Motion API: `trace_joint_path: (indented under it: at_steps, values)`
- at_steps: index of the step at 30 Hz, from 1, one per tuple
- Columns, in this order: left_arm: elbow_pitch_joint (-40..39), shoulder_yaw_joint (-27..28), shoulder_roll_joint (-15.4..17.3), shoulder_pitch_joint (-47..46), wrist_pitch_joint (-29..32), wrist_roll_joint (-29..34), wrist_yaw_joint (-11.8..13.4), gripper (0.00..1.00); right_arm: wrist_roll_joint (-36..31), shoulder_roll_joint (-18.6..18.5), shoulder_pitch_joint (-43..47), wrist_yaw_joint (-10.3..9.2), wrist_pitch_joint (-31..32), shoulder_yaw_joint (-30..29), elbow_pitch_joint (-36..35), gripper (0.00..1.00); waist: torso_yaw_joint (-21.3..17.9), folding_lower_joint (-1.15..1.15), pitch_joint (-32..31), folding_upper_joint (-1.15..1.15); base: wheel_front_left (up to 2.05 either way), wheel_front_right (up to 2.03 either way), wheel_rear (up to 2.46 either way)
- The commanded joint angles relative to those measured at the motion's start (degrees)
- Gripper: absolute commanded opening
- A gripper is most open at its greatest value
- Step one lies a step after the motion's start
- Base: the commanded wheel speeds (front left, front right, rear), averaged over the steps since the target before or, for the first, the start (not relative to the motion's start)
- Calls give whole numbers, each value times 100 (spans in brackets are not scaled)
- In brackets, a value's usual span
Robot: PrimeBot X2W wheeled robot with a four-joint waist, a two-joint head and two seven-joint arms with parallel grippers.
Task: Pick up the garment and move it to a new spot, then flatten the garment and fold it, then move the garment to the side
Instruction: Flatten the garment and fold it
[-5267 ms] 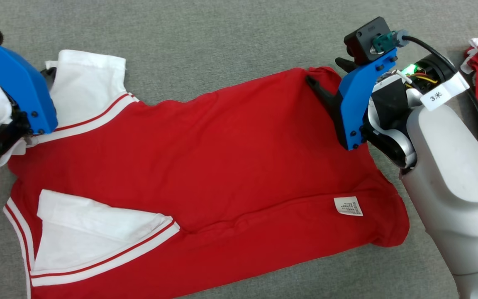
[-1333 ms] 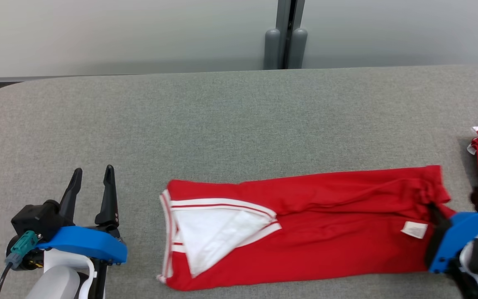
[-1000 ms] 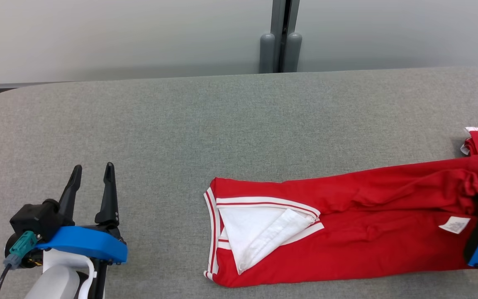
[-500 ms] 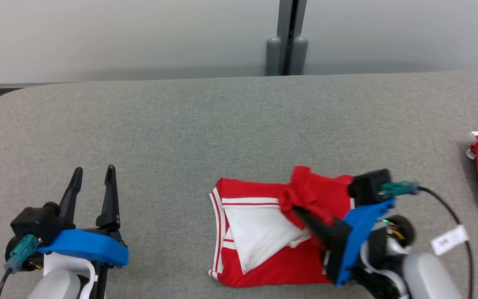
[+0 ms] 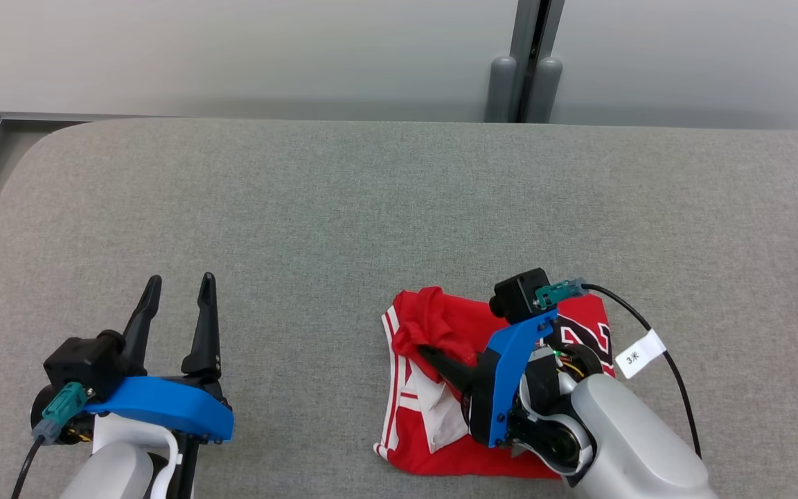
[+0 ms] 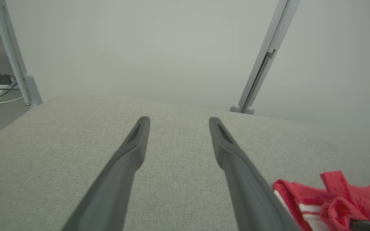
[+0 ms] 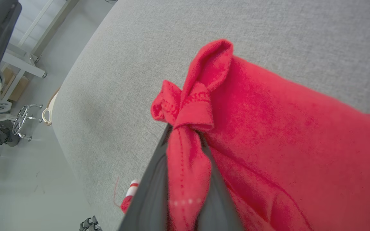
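Grey table (image 5: 302, 208) carries the folded red garment (image 5: 440, 322) beneath the right gripper (image 5: 427, 352), which pinches a bunched fold at its fingertips. Well apart, the left gripper (image 5: 181, 281) hovers spread and empty.

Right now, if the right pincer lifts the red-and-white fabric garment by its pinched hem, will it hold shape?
Probably floppy: the red-and-white fabric garment bunches around the right pincer. Likely light: a pinch on one edge holds the bunch up. Folded layers may slide apart.

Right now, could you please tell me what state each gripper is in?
Left gripper: open, holding nothing.
Right gripper: shut on a bunched fold of the red garment.
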Motion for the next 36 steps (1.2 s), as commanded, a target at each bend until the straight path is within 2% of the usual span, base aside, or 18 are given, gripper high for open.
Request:
trace_joint_path:
  at_steps: [1, 6, 10, 11, 12, 13, 15, 16, 18, 19, 20, 23, 25, 32, 36]
  values:
    - [20, 14, 4, -76, -22, 18, -8, 100, 150, -16, -182, 3, -161, 102, 140, 100, 5, 0, 6, 0, 0, 0, 0]
    - [47, 31, 20, -54, -37, -14, -3, 100, 639, -19, -481, 3, -704, 317, 194, 100, -16, 0, -35, 0, 0, 0, 0]
    - [40, 44, 50, 16, -41, -28, 23, 100, 231, -23, -506, 2, -1244, -23, -34, 100, -56, 0, -134, 0, 0, 0, 0]
    - [18, 49, 68, 73, -44, -37, 41, 100, -300, -52, -332, 2, -1401, -387, -186, 100, -90, 0, -178, 0, 0, 0, 0]
    - [6, 48, 81, 100, -46, -38, 53, 100, -533, -86, -176, 2, -1428, -599, -269, 100, -103, 0, -201, 0, 0, 0, 0]
    - [-34, 54, 97, 118, -48, -45, 78, 100, -1304, -213, 314, 3, -1397, -1240, -646, 100, -131, 0, -235, 0, 0, 0, 0]
    - [-47, 54, 105, 132, -49, -46, 75, 100, -1544, -210, 506, 3, -1365, -1421, -794, 100, -139, 0, -241, 0, 0, 0, 0]
    - [-95, 59, 125, 185, -44, -54, 93, 100, -2198, -200, 1120, 2, -1246, -1832, -1155, 100, -159, 0, -233, 0, 0, 0, 0]
    - [-112, 64, 130, 185, -46, -57, 99, 100, -2343, -162, 1284, 3, -1234, -1889, -1277, 100, -162, 0, -221, 0, 0, 0, 0]
    - [-131, 72, 135, 181, -48, -62, 105, 100, -2443, -117, 1428, 3, -1196, -1870, -1361, 20, -166, 0, -203, 0, 0, 0, 0]
    - [-157, 76, 149, 155, -46, -66, 110, 100, -2500, -45, 1642, 3, -1063, -1656, -1444, 0, -163, 0, -157, 0, 0, 0, 0]
    - [-173, 61, 156, 70, -23, -53, 100, 100, -2586, -23, 1653, 2, -909, -1161, -1365, 0, -133, 0, -97, 0, 0, 0, 0]
    - [-172, 35, 144, 1, -8, -35, 73, 100, -2383, -12, 1482, 2, -897, -710, -1239, 0, -82, 0, -56, 0, 0, 0, 0]
    - [-87, -70, 62, -170, -2, 7, -4, 100, -1553, -13, 708, 2, -715, 925, -412, 0, 164, 0, 16, 0, 0, 0, 0]
    - [-7, -128, 21, -202, -9, 8, -32, 100, -815, -16, 377, 2, -805, 1616, -296, 0, 292, 0, 11, 0, 0, 0, 0]
